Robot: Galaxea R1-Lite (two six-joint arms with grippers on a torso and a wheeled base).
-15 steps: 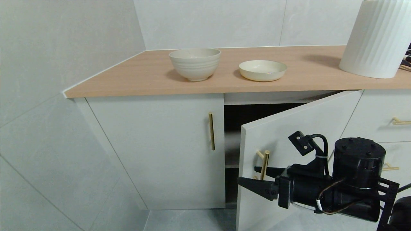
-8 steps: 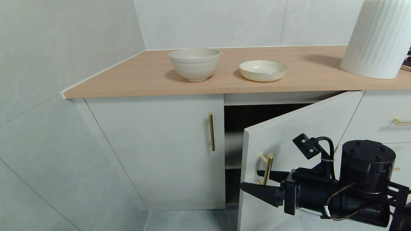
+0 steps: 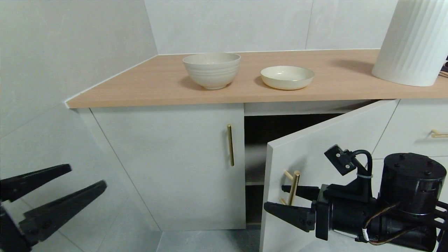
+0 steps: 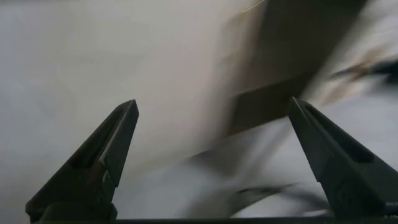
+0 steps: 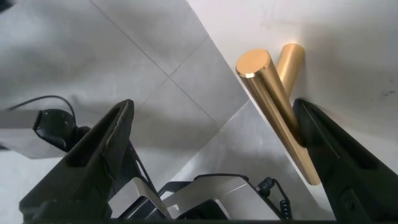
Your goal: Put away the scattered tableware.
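The right gripper [image 3: 273, 197] stands wide open astride the brass handle [image 3: 293, 185] of the half-open cabinet door [image 3: 332, 140], bowl [image 3: 211, 70] and dish [image 3: 287, 77] on the countertop [image 3: 140, 87] above it, left gripper [image 3: 87, 175] likewise wide and empty; advise drawing the door along its hinge arc so the handle cannot slip out.

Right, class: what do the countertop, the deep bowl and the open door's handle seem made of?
Countertop: matt wood or laminate, grain lines show. Deep bowl: probably glazed ceramic, cream with soft sheen. Handle: metal, brass-coloured, satin glints.
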